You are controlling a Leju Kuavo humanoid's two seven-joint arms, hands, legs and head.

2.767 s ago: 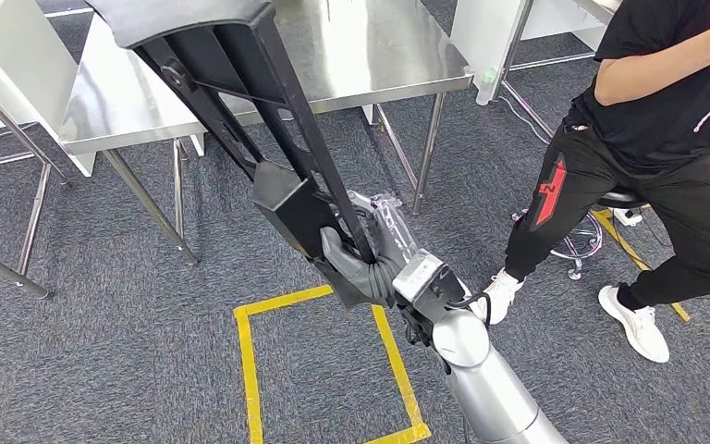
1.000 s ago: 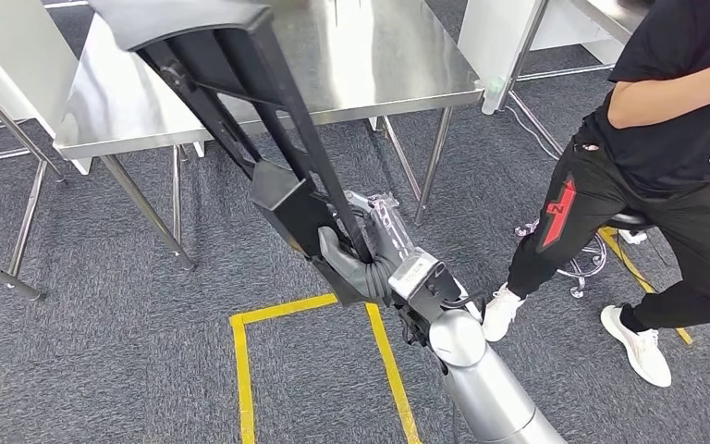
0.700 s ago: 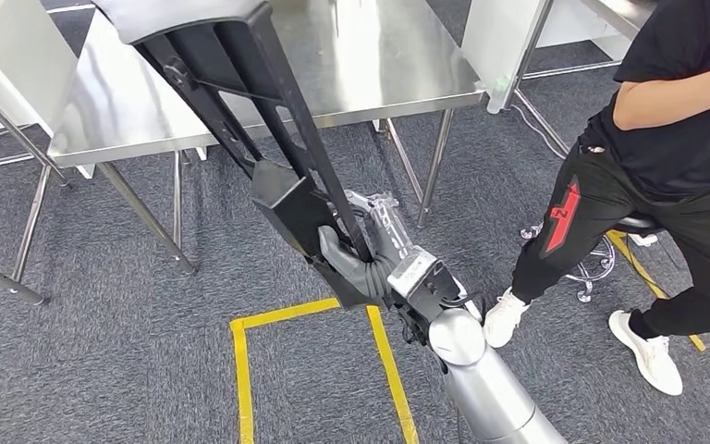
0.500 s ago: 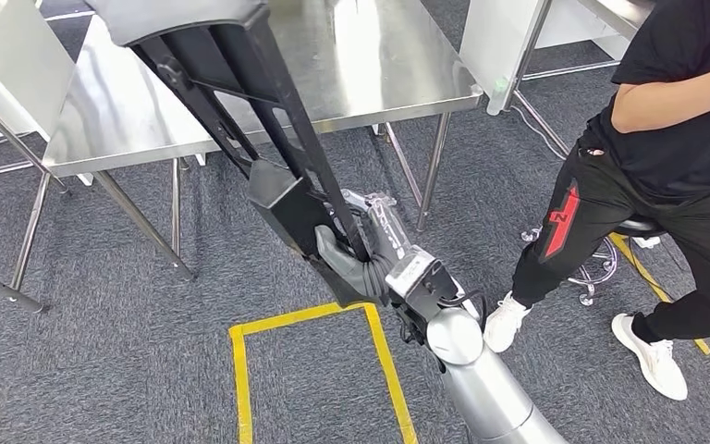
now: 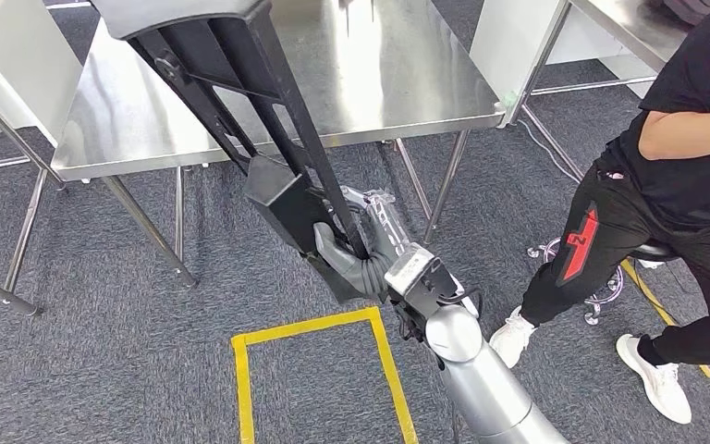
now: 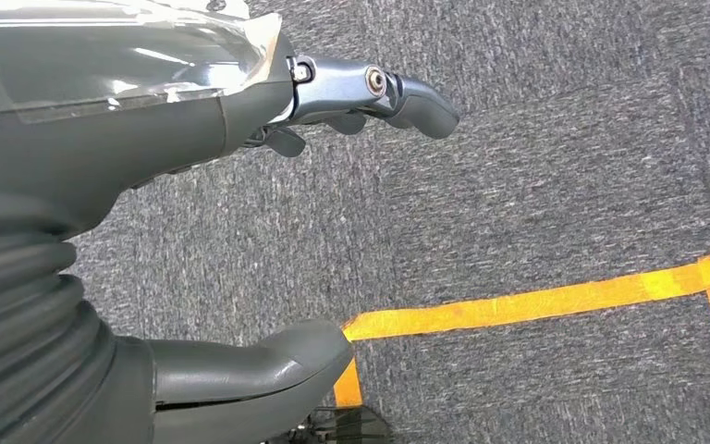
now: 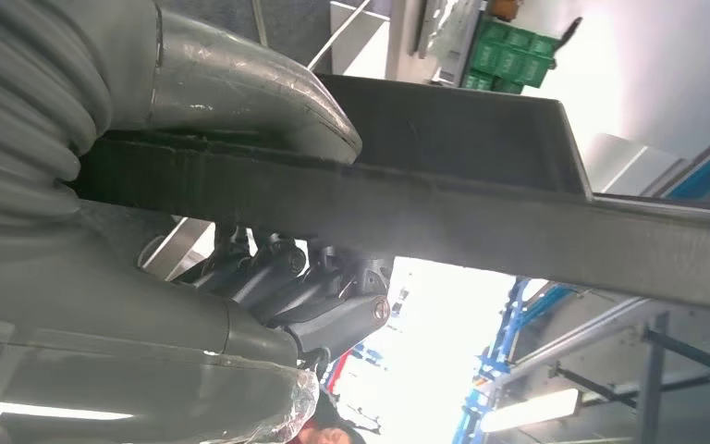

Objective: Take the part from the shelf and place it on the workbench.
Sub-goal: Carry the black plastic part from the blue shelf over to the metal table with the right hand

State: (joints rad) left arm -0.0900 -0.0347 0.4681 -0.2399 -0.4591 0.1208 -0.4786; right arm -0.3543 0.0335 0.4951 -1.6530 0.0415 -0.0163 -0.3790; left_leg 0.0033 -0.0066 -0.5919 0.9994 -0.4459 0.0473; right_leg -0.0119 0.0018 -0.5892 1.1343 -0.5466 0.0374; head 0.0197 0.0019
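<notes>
The part (image 5: pixel 282 199) is a long black frame with a box-shaped section and a grey top end. It slants up from my right hand (image 5: pixel 356 259) to above the steel workbench (image 5: pixel 397 65). My right hand grips its lower end. In the right wrist view the thumb (image 7: pixel 250 92) lies across the black bar (image 7: pixel 481 213) and the fingers (image 7: pixel 305 287) wrap it from the other side. My left hand (image 6: pixel 102 185) hangs over the carpet, fingers apart and holding nothing.
A person (image 5: pixel 693 176) in black sits on a stool at the right, feet on the carpet. Yellow tape (image 5: pixel 305 324) marks a square on the floor below my hand. Steel table legs (image 5: pixel 143 217) stand ahead, with another table (image 5: pixel 629 23) at the far right.
The whole picture has shifted: the workbench and the person now sit further right, so the camera has moved. My right hand keeps the same hold on the part.
</notes>
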